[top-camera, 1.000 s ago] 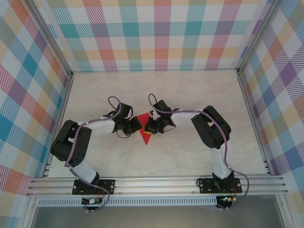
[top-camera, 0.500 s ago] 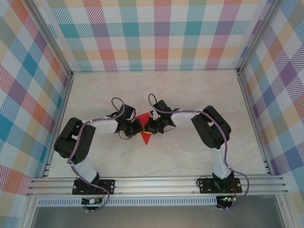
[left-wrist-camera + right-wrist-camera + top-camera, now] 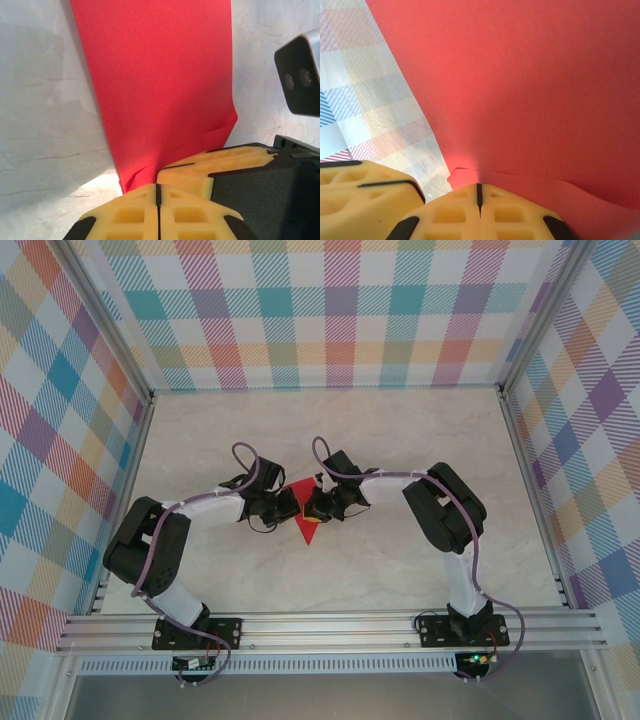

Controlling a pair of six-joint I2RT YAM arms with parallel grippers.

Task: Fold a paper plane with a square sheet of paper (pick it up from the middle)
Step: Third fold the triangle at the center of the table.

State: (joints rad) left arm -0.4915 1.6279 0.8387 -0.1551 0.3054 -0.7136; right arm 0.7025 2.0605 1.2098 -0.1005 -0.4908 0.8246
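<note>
The square sheet of paper (image 3: 308, 529) is a creased red pointed shape held up between both grippers at mid-table, its tip toward the near edge. My left gripper (image 3: 291, 506) is shut on its left side. In the left wrist view the red paper (image 3: 160, 75) rises from the closed left gripper (image 3: 157, 186), with the right gripper's yellow fingers (image 3: 220, 160) pressed close beside. My right gripper (image 3: 309, 506) is shut on the paper's other side. In the right wrist view the paper (image 3: 530, 90) spreads above the closed right gripper (image 3: 479, 188), and a folded layer edge shows just above the jaws.
The pale marble table (image 3: 400, 440) is boxed in by plaid walls (image 3: 330, 320) on the back and both sides. An aluminium rail (image 3: 330, 630) carries both arm bases along the near edge. Purple cables (image 3: 245, 455) loop above the wrists.
The left arm's elbow swung slightly out and back while its jaws tightened a little. The paper and the right arm stayed where they were.
</note>
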